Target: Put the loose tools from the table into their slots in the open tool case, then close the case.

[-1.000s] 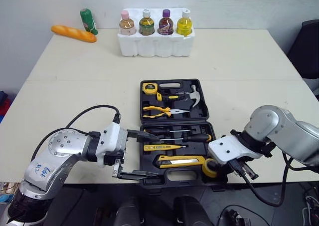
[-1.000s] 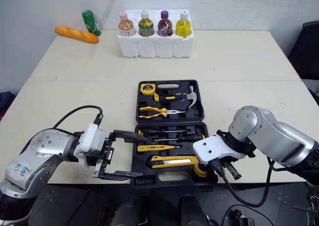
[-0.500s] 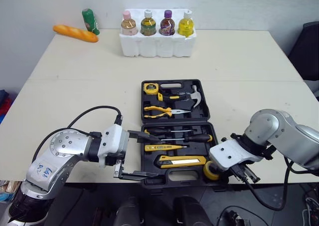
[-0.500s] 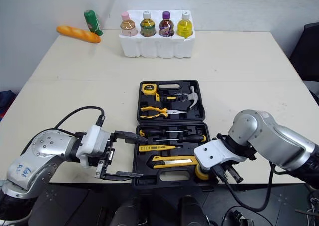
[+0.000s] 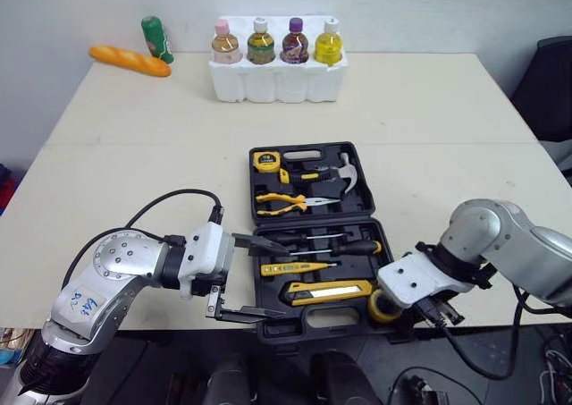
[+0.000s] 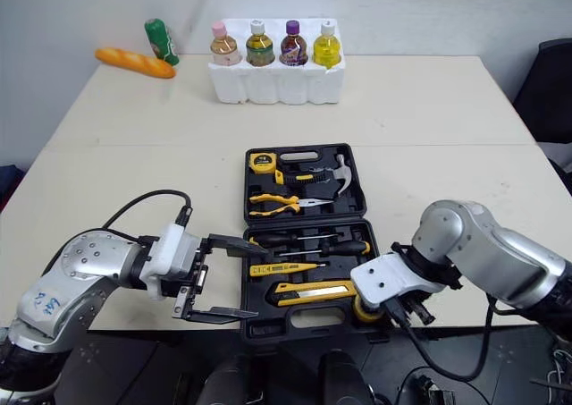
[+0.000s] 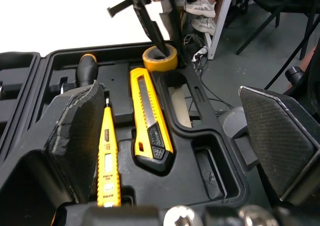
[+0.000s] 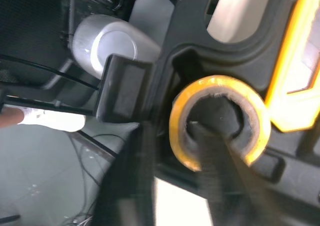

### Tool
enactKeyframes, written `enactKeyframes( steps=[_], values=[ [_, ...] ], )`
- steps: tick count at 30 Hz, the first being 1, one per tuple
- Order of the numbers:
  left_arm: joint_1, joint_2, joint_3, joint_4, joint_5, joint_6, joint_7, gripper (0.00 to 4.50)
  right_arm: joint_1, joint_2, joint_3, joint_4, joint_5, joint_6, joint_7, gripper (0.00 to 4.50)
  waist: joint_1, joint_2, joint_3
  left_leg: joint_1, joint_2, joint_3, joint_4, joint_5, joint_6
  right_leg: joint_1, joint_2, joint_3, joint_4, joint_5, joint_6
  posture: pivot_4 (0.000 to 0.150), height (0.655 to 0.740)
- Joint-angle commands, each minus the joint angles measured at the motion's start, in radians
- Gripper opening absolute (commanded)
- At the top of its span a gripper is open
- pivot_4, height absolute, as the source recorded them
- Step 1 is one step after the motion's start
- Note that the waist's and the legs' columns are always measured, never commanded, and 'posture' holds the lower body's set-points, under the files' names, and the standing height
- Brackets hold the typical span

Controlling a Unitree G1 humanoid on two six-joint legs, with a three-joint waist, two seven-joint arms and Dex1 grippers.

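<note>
Left gripper (image 5: 258, 277) gapes wide at near-left edge of tool case (image 5: 254, 187). Right gripper (image 5: 387, 303), we think, is opening at the tape roll (image 7: 160, 58).

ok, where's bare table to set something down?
Wide strip between bottle tray and tool case; also right of the case's far half. Crowded: near edge, where left pincer and right pincer flank the case.

Your right gripper (image 8: 170, 136) has come down a little and pulled back toward the table's (image 5: 429, 110) near edge, over the yellow tape roll (image 5: 382, 309) at the case's (image 5: 308, 319) near right corner.
</note>
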State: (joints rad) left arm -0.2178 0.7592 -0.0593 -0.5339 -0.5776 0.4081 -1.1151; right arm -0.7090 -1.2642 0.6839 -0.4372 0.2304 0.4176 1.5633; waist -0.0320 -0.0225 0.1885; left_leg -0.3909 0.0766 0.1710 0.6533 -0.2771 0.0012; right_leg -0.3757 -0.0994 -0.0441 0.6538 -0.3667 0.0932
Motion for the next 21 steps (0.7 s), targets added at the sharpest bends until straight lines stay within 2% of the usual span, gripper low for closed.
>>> enactKeyframes(
  steps=[1, 6, 8, 10, 13, 14, 17, 18, 20, 21],
  values=[
    [-0.012, -0.015, -0.014, -0.008, 0.002, -0.006, 0.009, 4.5, -0.015, -0.056, -0.02, -0.012, 0.096, -0.018, 0.051, 2.36, 0.0, 0.0, 0.0, 0.0, 0.0, 0.0, 0.0, 0.0, 0.0, 0.0, 0.0, 0.0, 0.0, 0.0, 0.0, 0.15, 0.74],
    [-0.017, -0.025, -0.015, 0.005, 0.021, -0.026, 0.021, 4.5, -0.032, -0.092, -0.072, 0.004, 0.249, -0.004, 0.051, 2.36, 0.001, 0.0, 0.0, 0.0, 0.0, 0.0, 0.001, 0.0, 0.0, 0.0, 0.0, 0.0, 0.0, 0.0, 0.0, 0.15, 0.74],
    [-0.021, -0.026, -0.011, 0.01, 0.022, -0.03, 0.021, 4.5, -0.025, -0.111, -0.122, 0.036, 0.403, 0.091, 0.051, 2.36, 0.0, 0.0, 0.0, 0.0, 0.0, 0.0, 0.0, 0.0, 0.0, 0.0, 0.0, 0.0, 0.0, 0.0, 0.0, 0.15, 0.74],
    [-0.02, -0.022, -0.006, 0.01, 0.016, -0.028, 0.017, 4.5, 0.016, -0.114, -0.206, 0.088, 0.551, 0.196, 0.051, 2.36, 0.001, 0.0, 0.0, 0.0, 0.001, 0.0, 0.0, 0.0, 0.0, 0.0, 0.0, 0.0, 0.0, 0.0, 0.0, 0.15, 0.74],
    [-0.013, -0.016, 0.002, 0.007, 0.012, -0.028, 0.016, 4.5, 0.12, -0.088, -0.321, 0.124, 0.603, 0.195, 0.051, 2.36, 0.003, 0.0, 0.0, 0.0, 0.001, 0.0, 0.0, 0.0, 0.001, 0.001, 0.0, 0.0, -0.001, 0.0, 0.0, 0.15, 0.74],
    [-0.016, -0.017, 0.003, 0.009, 0.013, -0.028, 0.019, 4.5, 0.182, -0.04, -0.391, 0.143, 0.64, 0.172, 0.006, 2.36, 0.004, 0.0, 0.0, 0.0, 0.001, 0.0, 0.0, 0.0, 0.001, 0.001, -0.001, 0.0, -0.001, 0.0, 0.0, 0.15, 0.74],
    [-0.022, -0.023, -0.001, 0.009, 0.017, -0.027, 0.032, 4.5, 0.378, 0.016, -0.524, 0.159, 0.655, 0.13, -0.061, 1.55, 0.009, -0.002, -0.001, 0.0, 0.001, -0.002, 0.0, 0.0, 0.001, 0.003, 0.0, -0.001, -0.001, 0.0, 0.0, 0.15, 0.74],
    [-0.022, -0.024, -0.001, 0.008, 0.017, -0.026, 0.034, 4.5, 0.412, 0.019, -0.546, 0.152, 0.642, 0.132, -0.06, 1.16, 0.01, -0.002, -0.001, 0.0, 0.001, -0.002, 0.0, 0.0, 0.0, 0.002, 0.0, -0.002, -0.001, 0.0, 0.0, 0.15, 0.74],
    [-0.017, -0.027, -0.005, -0.001, 0.014, -0.024, 0.041, 4.5, 0.501, 0.053, -0.579, 0.147, 0.592, 0.077, -0.063, 0.08, 0.009, -0.001, -0.001, -0.001, 0.0, -0.002, 0.0, 0.0, 0.001, 0.002, 0.0, -0.001, -0.001, 0.0, 0.0, 0.15, 0.74],
    [-0.015, -0.03, -0.008, -0.004, 0.012, -0.021, 0.046, 4.5, 0.547, 0.096, -0.605, 0.148, 0.583, 0.005, -0.039, 0.02, 0.008, -0.002, -0.001, 0.0, 0.0, -0.002, 0.001, 0.0, 0.001, 0.002, 0.0, -0.002, -0.001, 0.0, 0.0, 0.15, 0.74]
  ],
)
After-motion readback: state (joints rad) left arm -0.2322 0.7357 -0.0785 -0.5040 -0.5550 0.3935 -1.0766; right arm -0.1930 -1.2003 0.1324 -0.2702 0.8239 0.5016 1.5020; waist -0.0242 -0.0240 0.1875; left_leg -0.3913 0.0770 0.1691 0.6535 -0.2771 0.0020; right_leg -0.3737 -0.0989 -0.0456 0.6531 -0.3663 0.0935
